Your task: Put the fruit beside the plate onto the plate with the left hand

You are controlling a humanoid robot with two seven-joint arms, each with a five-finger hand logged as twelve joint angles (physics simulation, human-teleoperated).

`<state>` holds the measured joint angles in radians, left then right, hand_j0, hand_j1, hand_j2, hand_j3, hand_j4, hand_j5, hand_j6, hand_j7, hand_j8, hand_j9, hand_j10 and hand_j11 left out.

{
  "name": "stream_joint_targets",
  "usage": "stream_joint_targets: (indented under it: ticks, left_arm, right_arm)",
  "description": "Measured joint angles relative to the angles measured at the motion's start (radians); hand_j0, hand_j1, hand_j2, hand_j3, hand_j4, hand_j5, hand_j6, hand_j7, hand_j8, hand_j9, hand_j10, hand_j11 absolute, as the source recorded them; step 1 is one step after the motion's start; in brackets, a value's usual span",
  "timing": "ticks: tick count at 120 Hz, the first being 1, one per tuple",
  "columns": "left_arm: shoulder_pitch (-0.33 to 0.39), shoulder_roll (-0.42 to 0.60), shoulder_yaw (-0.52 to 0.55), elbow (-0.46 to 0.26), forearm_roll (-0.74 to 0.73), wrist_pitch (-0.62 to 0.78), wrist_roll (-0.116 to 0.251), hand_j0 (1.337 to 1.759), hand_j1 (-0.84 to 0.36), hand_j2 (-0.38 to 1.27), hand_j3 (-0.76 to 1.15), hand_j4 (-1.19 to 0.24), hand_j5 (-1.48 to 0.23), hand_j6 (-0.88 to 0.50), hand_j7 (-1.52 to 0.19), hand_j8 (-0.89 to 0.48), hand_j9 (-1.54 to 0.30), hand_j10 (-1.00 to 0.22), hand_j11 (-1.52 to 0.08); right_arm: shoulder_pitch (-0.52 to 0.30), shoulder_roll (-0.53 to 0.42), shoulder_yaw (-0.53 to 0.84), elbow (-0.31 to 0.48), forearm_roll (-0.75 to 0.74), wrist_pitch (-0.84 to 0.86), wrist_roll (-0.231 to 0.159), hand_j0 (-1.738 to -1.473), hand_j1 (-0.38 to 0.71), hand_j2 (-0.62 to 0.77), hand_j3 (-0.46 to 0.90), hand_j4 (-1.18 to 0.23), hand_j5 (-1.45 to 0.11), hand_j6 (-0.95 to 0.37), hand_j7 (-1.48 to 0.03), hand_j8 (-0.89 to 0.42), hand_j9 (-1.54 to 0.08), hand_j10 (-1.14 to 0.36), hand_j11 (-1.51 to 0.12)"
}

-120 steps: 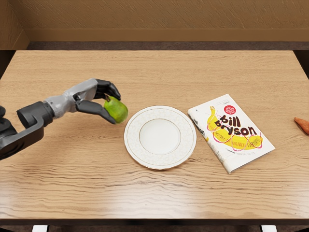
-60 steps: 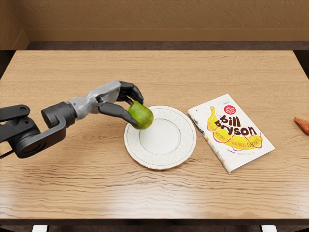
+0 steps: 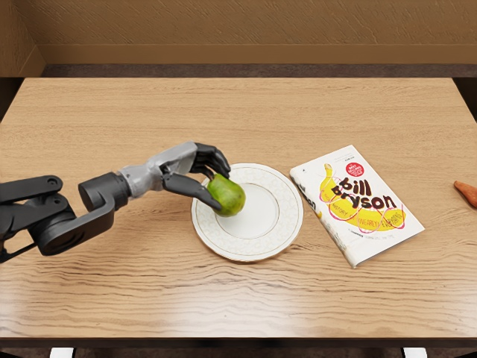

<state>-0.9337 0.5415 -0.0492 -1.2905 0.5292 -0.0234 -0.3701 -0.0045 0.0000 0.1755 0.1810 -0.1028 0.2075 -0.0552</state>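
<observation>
**While the pear (image 3: 226, 195) sits over the plate (image 3: 262, 218), the left hand (image 3: 192, 168) grips it**

Because the fruit has to end up on the dish, the left hand, whose arm enters from the left edge of the frame, holds the green pear just left of centre in the picture, over the plate's left inner part. Its dark fingers (image 3: 214, 158) curl over the top of the fruit and the thumb runs beneath it, so the pear is pinched from two sides and cannot roll off. Whether the pear's underside touches the china cannot be told from this angle. Judging by the position, what is left is lowering and letting go. Placing it near the plate's flat middle would stop the rounded fruit from rolling toward the rim.

Right of the plate, apart from it, a white and yellow book (image 3: 356, 203) lies flat and askew. A small orange thing (image 3: 466, 192) shows at the right edge, too cropped to name. All of it rests on a pale wooden table (image 3: 223, 298) with clear grain. A brown panelled wall (image 3: 238, 30) runs across the top of the frame.
</observation>
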Motion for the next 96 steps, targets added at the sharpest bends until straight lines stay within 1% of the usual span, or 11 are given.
stream_joint_targets:
  ticks: [11, 32, 60, 65, 82, 96]
  left_arm:
    - [0.002, -0.001, 0.002, 0.006, 0.000, 0.000, 0.000, 1.658, -0.31, 0.57, 0.00, -0.66, -0.87, -0.62, -0.87, -0.52, -0.86, -0.64, -0.86]
    - [0.001, -0.014, 0.014, 0.014, -0.001, 0.001, 0.001, 1.658, -0.31, 0.56, 0.00, -0.65, -0.84, -0.62, -0.84, -0.52, -0.83, -0.64, -0.84]
    - [0.003, -0.014, 0.026, 0.017, -0.014, 0.001, 0.002, 1.658, -0.27, 0.35, 0.00, -0.57, -0.74, -0.58, -0.74, -0.50, -0.73, -0.57, -0.73]
    - [0.001, -0.014, 0.028, 0.017, -0.020, 0.002, 0.001, 1.658, -0.22, 0.30, 0.00, -0.52, -0.68, -0.53, -0.68, -0.47, -0.67, -0.52, -0.68]
    - [-0.005, -0.015, 0.030, 0.016, -0.051, 0.001, 0.000, 1.658, 0.05, 0.15, 0.00, -0.27, -0.36, -0.28, -0.36, -0.25, -0.36, -0.27, -0.36]
    - [-0.010, -0.019, 0.031, 0.016, -0.059, 0.000, -0.001, 1.658, 0.18, 0.09, 0.00, -0.16, -0.20, -0.16, -0.20, -0.14, -0.20, -0.16, -0.20]
  right_arm:
    - [0.000, 0.000, 0.000, 0.000, 0.000, 0.000, 0.000, -1.658, -0.35, 0.00, 0.00, 0.00, 0.00, 0.00, 0.00, 0.00, 0.00, 0.00, 0.00]
    - [0.000, 0.000, 0.000, 0.000, 0.000, 0.000, 0.000, -1.658, -0.35, 0.00, 0.00, 0.00, 0.00, 0.00, 0.00, 0.00, 0.00, 0.00, 0.00]
    - [0.000, 0.000, 0.000, 0.000, 0.000, 0.000, 0.000, -1.658, -0.35, 0.00, 0.00, 0.00, 0.00, 0.00, 0.00, 0.00, 0.00, 0.00, 0.00]
    - [0.000, 0.000, 0.000, 0.000, 0.000, 0.000, 0.000, -1.658, -0.35, 0.00, 0.00, 0.00, 0.00, 0.00, 0.00, 0.00, 0.00, 0.00, 0.00]
    - [0.000, 0.000, 0.000, 0.000, 0.000, 0.000, 0.000, -1.658, -0.35, 0.00, 0.00, 0.00, 0.00, 0.00, 0.00, 0.00, 0.00, 0.00, 0.00]
    - [0.000, 0.000, 0.000, 0.000, 0.000, 0.000, 0.000, -1.658, -0.35, 0.00, 0.00, 0.00, 0.00, 0.00, 0.00, 0.00, 0.00, 0.00, 0.00]
